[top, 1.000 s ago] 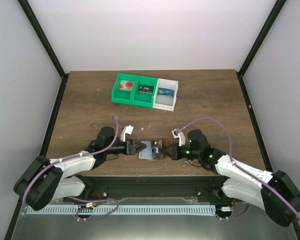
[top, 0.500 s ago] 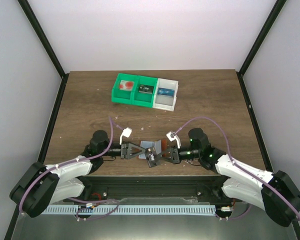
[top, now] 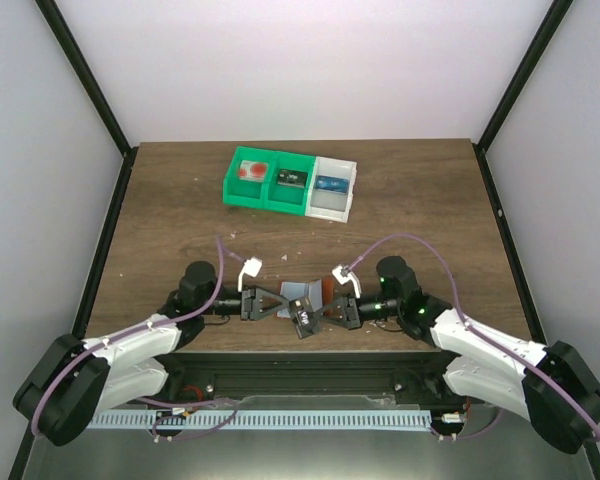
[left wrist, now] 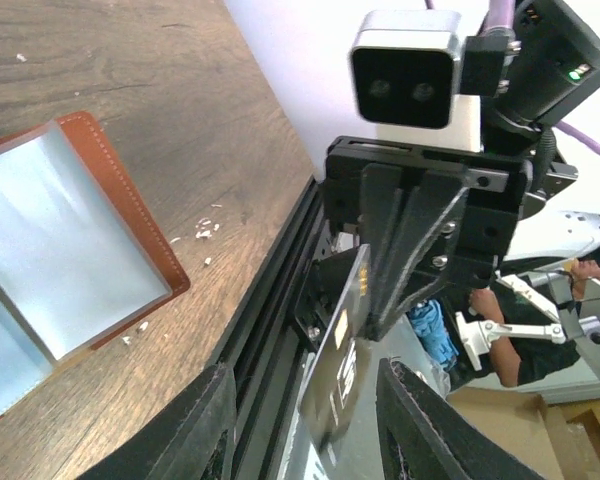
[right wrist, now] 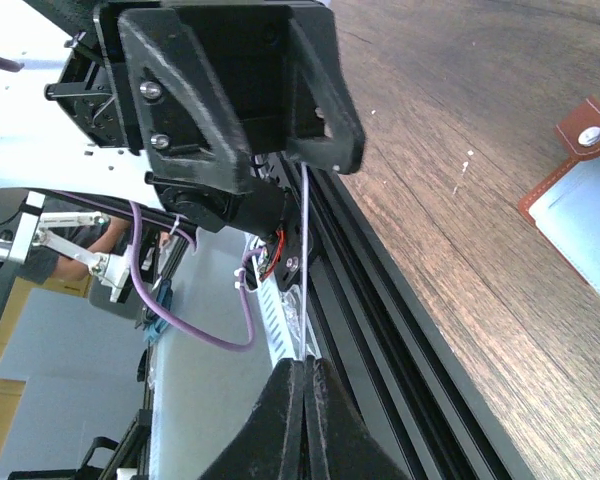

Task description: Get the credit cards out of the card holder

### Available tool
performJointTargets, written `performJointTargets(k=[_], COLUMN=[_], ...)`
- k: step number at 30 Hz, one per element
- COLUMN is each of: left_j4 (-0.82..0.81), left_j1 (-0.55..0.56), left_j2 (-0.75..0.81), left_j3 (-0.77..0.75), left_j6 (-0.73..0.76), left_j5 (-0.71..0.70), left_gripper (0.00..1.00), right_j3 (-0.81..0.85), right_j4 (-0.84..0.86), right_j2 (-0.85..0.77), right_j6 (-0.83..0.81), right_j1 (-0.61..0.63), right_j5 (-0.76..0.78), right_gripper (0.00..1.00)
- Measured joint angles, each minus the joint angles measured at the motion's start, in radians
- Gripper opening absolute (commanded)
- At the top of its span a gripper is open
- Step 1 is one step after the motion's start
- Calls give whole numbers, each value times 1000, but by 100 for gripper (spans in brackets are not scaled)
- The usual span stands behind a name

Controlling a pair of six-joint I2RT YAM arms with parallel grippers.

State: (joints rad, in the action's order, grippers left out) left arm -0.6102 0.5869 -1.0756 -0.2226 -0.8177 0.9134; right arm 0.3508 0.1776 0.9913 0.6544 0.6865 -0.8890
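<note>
- Grip: the right hand (right wrist: 305,366) has its fingers pressed together on one end of a credit card (left wrist: 338,345). In the right wrist view the card shows edge-on, as a thin pale line rising from the fingertips toward the middle of the frame.
- The left hand (left wrist: 305,366) faces the right hand with its fingers part open. The card's free end reaches into the gap between them, and whether either finger touches it cannot be told.
- The card is dark with small pale print and tilted on edge. In the top view it hangs between the two hands at lower centre, just short of the black rail along the lower edge of the surface (top: 180,220).
- The card holder (left wrist: 70,250) lies open and flat on the surface with its pale grey-blue inside facing up and an orange-brown stitched border around it. It lies apart from the card, just above it in the top view and at the left of the left wrist view. Neither hand touches it.
- A green-and-white row of bins (top: 290,182) stands well apart from the hands, in the upper centre of the top view.
</note>
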Motion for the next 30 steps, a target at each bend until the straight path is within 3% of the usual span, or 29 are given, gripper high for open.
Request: performJointTargets(k=[4, 7, 13, 17, 21, 23, 30], left_j4=[38, 40, -21, -66, -92, -82, 152], left_j1=[0, 0, 0, -3, -5, -3, -24], left_j2=[-5, -17, -24, -34, -39, -30, 96], left_j3=[-6, -8, -6, -2, 10, 10, -43], left_j6=[14, 10, -31, -50, -69, -69, -26], left_j5=[-5, 3, 26, 47, 55, 48, -127], left_gripper=[40, 33, 0, 0, 0, 0, 0], right_j3=[1, 3, 4, 4, 4, 6, 10], right_j4=[-1, -1, 8, 11, 10, 10, -10], right_j2=[-16, -15, -3, 5, 18, 16, -42], right_j6=[-3, -3, -2, 9, 15, 18, 52], right_j1=[0, 0, 0, -2, -3, -3, -3], right_j5=[-12, -24, -32, -34, -27, -10, 131], right_gripper=[1, 1, 0, 1, 23, 27, 39])
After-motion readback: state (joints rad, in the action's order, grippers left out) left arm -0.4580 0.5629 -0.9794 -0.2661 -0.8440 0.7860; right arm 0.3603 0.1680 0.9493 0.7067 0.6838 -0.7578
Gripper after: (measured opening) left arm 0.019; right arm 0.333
